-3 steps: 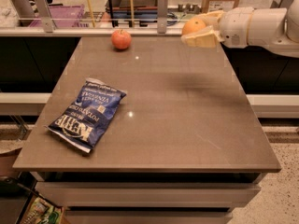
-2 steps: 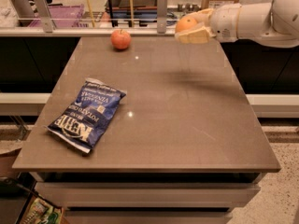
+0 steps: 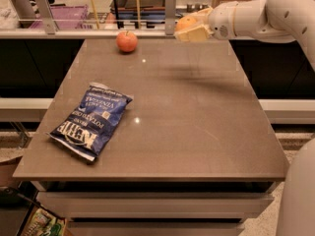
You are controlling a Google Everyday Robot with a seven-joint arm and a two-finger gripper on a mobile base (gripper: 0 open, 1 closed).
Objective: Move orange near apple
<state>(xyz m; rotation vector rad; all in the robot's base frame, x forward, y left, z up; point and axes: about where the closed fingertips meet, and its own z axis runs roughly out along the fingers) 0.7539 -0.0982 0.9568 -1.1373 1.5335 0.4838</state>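
Note:
The apple [image 3: 127, 41] is red-orange and sits on the brown table [image 3: 197, 122] near its far edge, left of the middle. My gripper [image 3: 189, 27] comes in from the right on a white arm and is shut on the orange [image 3: 185, 22], holding it in the air above the table's far edge. The orange is to the right of the apple, about a fifth of the view's width away. Cream-coloured fingers [image 3: 195, 33] cover the lower half of the orange.
A blue chip bag [image 3: 92, 120] lies on the table's left half, nearer the front. A counter rail with posts [image 3: 170, 5] and shelves with boxes run behind the table. The arm's white base [image 3: 298, 191] shows at the right edge.
My gripper has carried the orange to the left along the table's far edge, closer to the apple. The apple and the chip bag have not moved.

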